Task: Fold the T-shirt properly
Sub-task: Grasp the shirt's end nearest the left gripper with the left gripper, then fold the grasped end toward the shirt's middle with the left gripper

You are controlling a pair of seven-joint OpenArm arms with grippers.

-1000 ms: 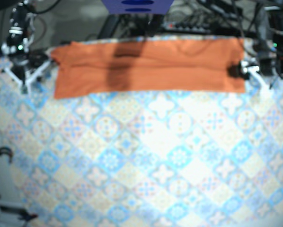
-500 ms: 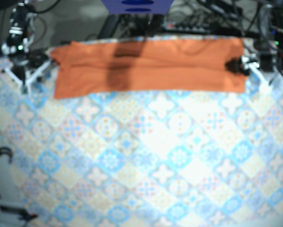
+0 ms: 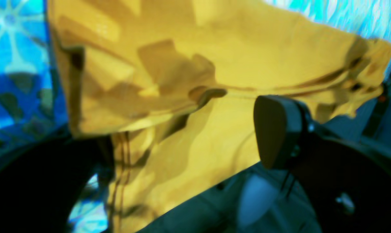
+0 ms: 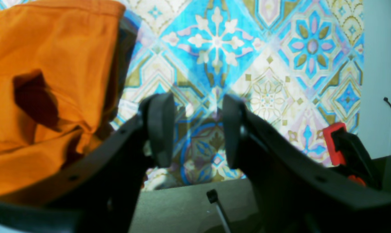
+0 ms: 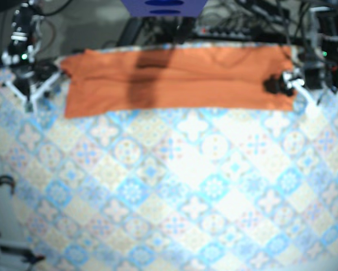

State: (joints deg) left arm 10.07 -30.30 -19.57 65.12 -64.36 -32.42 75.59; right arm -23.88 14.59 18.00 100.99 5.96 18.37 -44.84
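Base view is showing the orange T-shirt (image 5: 174, 79) lying as a long band along the tablecloth's (image 5: 186, 186) far edge, its long axis running left to right. The left gripper (image 5: 283, 84) is straddling its right end, fingers spread around cloth. The right gripper (image 5: 36, 90), fingers spread and empty, is hanging just off the left end.

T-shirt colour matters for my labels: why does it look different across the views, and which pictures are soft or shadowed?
Base view: soft overall, T-shirt orange, a dark shadow band crossing it left of centre. Left wrist view: strong cast, T-shirt reads yellow, tablecloth deep blue, everything blurred. Right wrist view: sharpest, T-shirt orange, tablecloth pattern crisp.
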